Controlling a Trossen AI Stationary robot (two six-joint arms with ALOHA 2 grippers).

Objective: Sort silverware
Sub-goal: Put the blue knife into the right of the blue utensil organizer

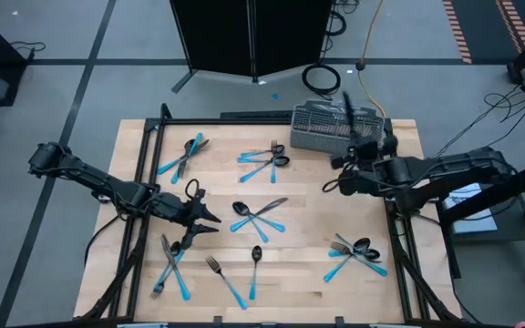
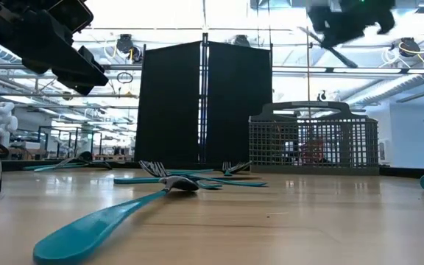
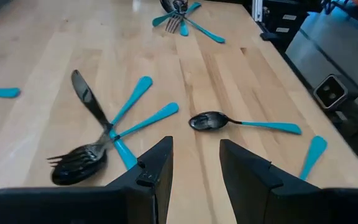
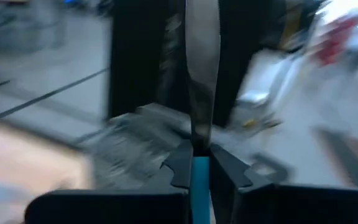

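The silverware lies in small clusters on the wooden table: blue-handled pieces at the far left, far middle, centre, near left and near right. My left gripper hovers open left of the centre cluster, touching nothing. My right gripper is raised by the grey wire-mesh basket at the far edge, shut on a knife. My right gripper pinches the knife's blue handle between its two fingers, just below where the dark blade begins. The blade sticks out past the fingertips toward the far edge, above the basket. The knife is lifted clear of the table.
A single spoon and a fork lie near the front edge. A black panel stands behind the table, left of the basket. Bare wood shows between the clusters.
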